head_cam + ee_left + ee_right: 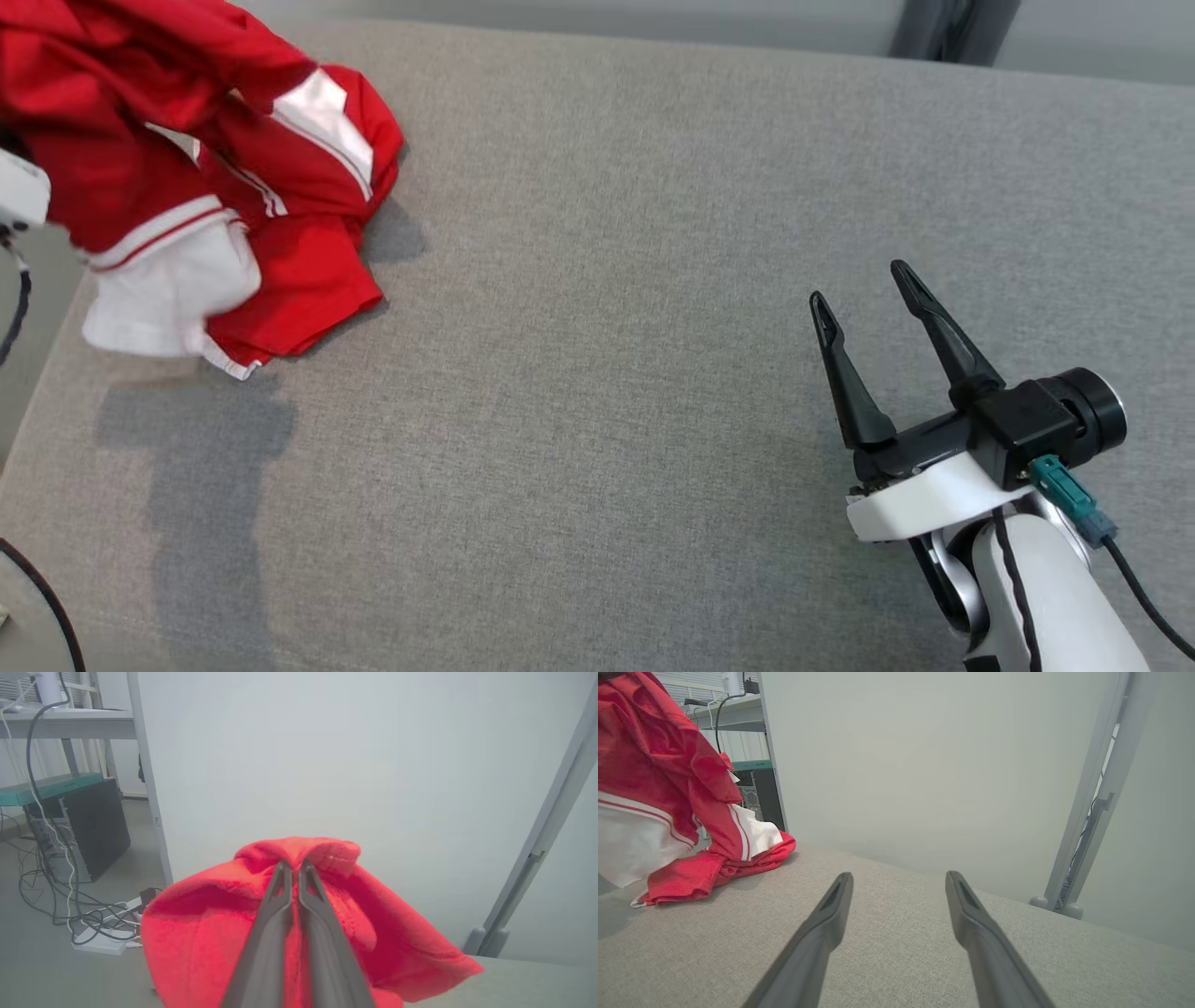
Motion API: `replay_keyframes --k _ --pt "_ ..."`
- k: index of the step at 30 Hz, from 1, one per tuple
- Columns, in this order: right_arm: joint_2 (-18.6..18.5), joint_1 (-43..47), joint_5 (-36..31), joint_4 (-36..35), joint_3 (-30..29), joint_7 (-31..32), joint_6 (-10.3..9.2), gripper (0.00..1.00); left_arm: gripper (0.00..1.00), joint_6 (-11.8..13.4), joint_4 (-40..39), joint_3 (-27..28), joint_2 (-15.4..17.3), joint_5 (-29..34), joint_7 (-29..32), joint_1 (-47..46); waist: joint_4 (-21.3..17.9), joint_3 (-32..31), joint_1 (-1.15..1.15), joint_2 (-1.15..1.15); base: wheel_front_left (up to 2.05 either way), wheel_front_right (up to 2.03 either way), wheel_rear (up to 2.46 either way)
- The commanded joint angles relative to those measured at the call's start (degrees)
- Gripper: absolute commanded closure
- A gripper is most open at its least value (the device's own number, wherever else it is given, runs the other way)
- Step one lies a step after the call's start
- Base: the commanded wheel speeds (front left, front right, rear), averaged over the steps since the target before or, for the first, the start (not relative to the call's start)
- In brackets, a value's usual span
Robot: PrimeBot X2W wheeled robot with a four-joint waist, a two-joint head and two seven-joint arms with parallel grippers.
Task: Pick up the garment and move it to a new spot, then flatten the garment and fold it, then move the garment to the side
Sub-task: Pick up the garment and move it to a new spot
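Your left gripper [295, 865] is clamped shut on a small fold of the red-and-white garment [196, 933], and your right gripper [861, 285] hangs with its jaws wide apart and nothing in them, well apart from the cloth. The garment [280, 271] sits at the far left corner of the grey fabric-covered tabletop [607, 373], its upper part raised and its lower red and white folds resting on the surface.

The pinch looks shallow, close to a seam edge, so a quick lift could pull the fold free. You are also holding one bunched point: the trailing cloth may drag, twist or slide over the near left edge as you carry it.

The left wrist view gives you the closed fingers on the fold. In the head view that grip is out of frame, but you get the open stretch of tabletop to move into. From the right wrist view, the garment [668, 765] reads side-on, draped high with its hem down.
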Motion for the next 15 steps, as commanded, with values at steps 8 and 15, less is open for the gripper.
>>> replay_keyframes --k 8,15 --pt "-0.36 1.84 3.22 -1.09 -0.03 -0.35 -0.02 0.00 1.00 1.71 -10.81 1.34 -0.79 0.15 -1.53 -2.44 -4.19 -4.43 0.00 0.00 0.00 0.00 0.00" --pt "-0.35 2.05 5.04 -2.18 -0.64 -0.23 -0.02 0.00 1.00 5.66 -24.58 -0.39 -2.09 -0.33 2.89 -0.76 -10.01 -4.71 0.00 0.00 0.00 0.00 0.00"
